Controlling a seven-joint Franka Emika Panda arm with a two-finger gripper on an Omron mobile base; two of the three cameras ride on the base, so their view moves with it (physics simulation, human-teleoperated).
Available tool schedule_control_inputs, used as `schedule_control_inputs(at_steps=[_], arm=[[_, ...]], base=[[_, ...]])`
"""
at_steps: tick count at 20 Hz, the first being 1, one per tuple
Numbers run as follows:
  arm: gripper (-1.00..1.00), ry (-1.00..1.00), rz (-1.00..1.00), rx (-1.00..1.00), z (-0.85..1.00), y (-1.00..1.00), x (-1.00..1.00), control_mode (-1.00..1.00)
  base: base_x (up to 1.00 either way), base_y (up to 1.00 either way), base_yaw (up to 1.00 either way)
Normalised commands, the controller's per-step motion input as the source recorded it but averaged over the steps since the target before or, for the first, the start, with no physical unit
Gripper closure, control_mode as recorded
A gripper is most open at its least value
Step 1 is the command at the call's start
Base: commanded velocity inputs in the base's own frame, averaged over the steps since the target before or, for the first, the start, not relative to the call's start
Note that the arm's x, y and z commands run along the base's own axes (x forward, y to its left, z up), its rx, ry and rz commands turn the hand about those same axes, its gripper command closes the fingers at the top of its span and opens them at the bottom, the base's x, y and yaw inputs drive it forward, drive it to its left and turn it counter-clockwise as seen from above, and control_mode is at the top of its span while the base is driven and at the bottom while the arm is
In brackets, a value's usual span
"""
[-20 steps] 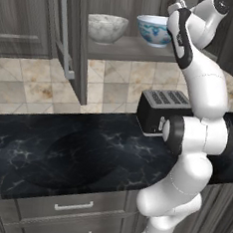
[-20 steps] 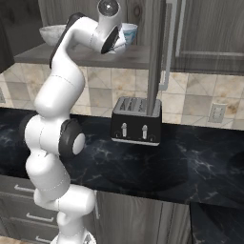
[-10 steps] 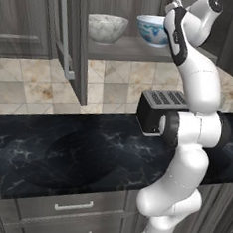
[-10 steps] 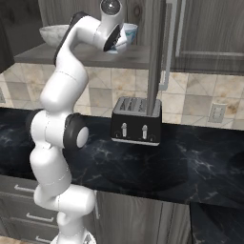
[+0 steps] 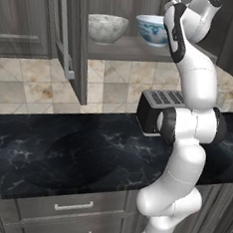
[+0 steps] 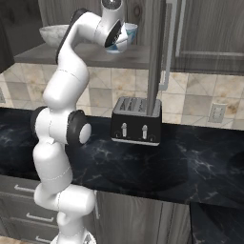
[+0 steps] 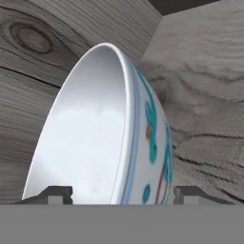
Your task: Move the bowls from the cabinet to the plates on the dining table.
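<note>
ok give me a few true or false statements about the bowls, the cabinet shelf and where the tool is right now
1. Both bowls sit on the cabinet shelf. True: the marbled bowl and the patterned bowl are both there.
2. The tool has one fingertip on each side of the patterned bowl's rim. True, in the hand view.
3. The tool is shut tight on the rim. False: its fingertips stand apart from the rim, which runs between them.
4. The toaster stands on the shelf beside the bowls. False: it stands on the black counter below.
5. The marbled bowl lies tipped on its side. False: it sits upright.
</note>
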Motion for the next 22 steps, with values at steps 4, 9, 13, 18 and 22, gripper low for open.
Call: schedule_control_inputs(at_steps=[4, 9, 13, 18, 22], arm=[[1.00, 0.00, 0.00, 0.00, 0.00, 0.00, 0.00, -1.00], [1.00, 0.00, 0.00, 0.00, 0.00, 0.00, 0.00, -1.00], [1.00, 0.00, 0.00, 0.00, -0.01, 0.00, -0.07, -1.00], [1.00, 0.00, 0.00, 0.00, 0.00, 0.00, -0.53, -1.00], [1.00, 0.00, 0.00, 0.00, 0.00, 0.00, -0.57, -1.00]], base=[[0.00, 0.00, 0.00], [0.00, 0.00, 0.00], [0.00, 0.00, 0.00], [0.00, 0.00, 0.00], [0.00, 0.00, 0.00]])
